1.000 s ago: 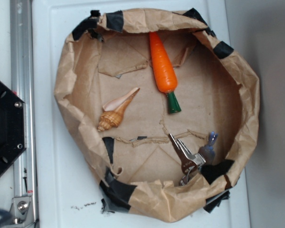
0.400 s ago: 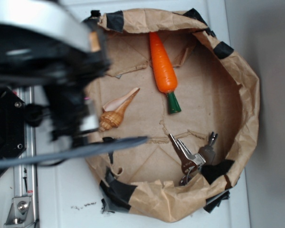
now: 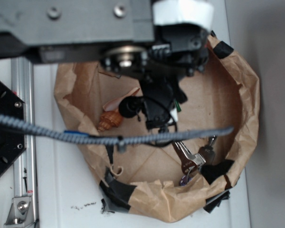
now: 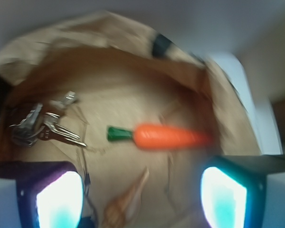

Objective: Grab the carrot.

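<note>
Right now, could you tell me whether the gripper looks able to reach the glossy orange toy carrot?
Probably yes: the gripper is open above the glossy orange toy carrot, with nothing lying between them. The tan spiral seashell lies apart from it.

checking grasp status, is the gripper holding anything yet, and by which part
Nothing is held. The gripper is open above the carrot, which lies on the paper.
</note>
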Motion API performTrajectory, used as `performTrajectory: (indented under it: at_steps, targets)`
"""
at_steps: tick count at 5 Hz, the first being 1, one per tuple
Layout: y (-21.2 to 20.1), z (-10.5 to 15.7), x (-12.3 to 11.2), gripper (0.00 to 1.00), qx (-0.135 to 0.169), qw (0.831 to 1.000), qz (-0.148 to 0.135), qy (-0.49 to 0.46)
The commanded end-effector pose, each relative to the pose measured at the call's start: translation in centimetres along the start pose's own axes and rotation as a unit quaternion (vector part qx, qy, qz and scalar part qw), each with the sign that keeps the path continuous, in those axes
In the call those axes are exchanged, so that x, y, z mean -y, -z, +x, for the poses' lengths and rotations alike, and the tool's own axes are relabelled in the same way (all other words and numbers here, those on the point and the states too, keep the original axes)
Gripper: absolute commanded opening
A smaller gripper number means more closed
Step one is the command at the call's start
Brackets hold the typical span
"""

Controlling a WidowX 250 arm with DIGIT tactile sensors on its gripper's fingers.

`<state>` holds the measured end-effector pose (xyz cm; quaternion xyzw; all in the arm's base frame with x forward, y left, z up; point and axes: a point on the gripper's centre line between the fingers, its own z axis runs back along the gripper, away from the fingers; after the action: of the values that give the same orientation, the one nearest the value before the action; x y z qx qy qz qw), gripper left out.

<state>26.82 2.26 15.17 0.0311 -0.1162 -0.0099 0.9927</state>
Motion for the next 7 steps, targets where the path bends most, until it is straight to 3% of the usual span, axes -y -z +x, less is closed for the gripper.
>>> performTrajectory:
  at_steps: [1,2,3,4,5,6,7]
  targets:
    - [5.7,-0.5,-1.4,1.00,-0.034,0.969,-0.037,0.242]
    - [10.2,-2.2,-1.7,1.00,-0.048,0.930,-0.056,0.361]
    - [11.9,-2.9,-2.9,1.00,-0.053,0.876,-0.061,0.475]
    - [12.9,-1.5,-3.9,1.00,-0.048,0.879,-0.048,0.471]
    - [13.1,-0.2,-4.3,0.28,-0.047,0.895,-0.029,0.443]
    - [11.4,0.3,-3.9,0.00,-0.040,0.902,-0.028,0.429]
    - [6.9,0.9,-2.0,0.00,0.007,0.923,-0.016,0.384]
